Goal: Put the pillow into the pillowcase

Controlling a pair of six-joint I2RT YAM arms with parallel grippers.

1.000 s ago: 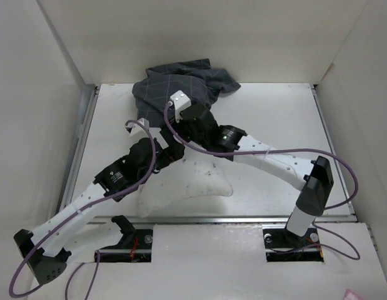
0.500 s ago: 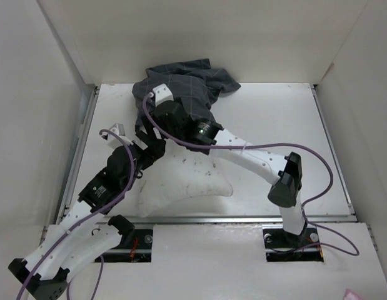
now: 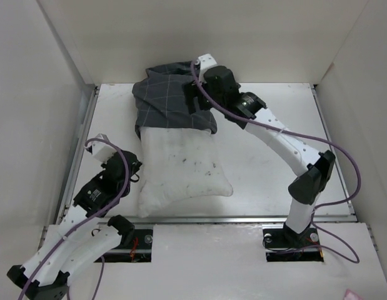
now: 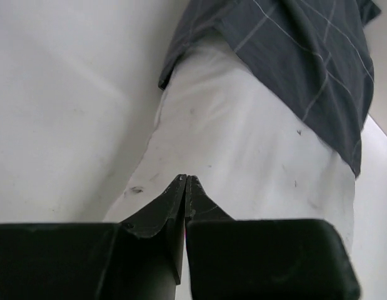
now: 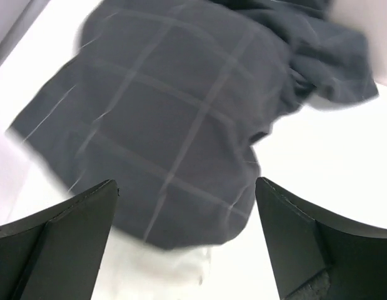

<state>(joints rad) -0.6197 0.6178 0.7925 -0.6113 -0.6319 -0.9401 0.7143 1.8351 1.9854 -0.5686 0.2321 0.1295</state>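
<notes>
I am in the middle of the stuffing step. The pillow (image 3: 184, 169) lies on the surface (image 3: 274, 125) left of the middle, and only its far end sits inside the pillowcase (image 3: 171, 103), near the far edge. My left end effector (image 4: 185, 181) is closed on nothing, by the pillow's left edge. My right end effector (image 5: 185, 184) hangs wide open above the pillowcase. Next, I judge, one of them must grip the case's hem and pull it toward the near edge while the other holds the pillow.

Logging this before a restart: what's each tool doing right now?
Left tool: closed, empty, tips at the pillow's edge.
Right tool: open, holding nothing, above the pillowcase.
</notes>
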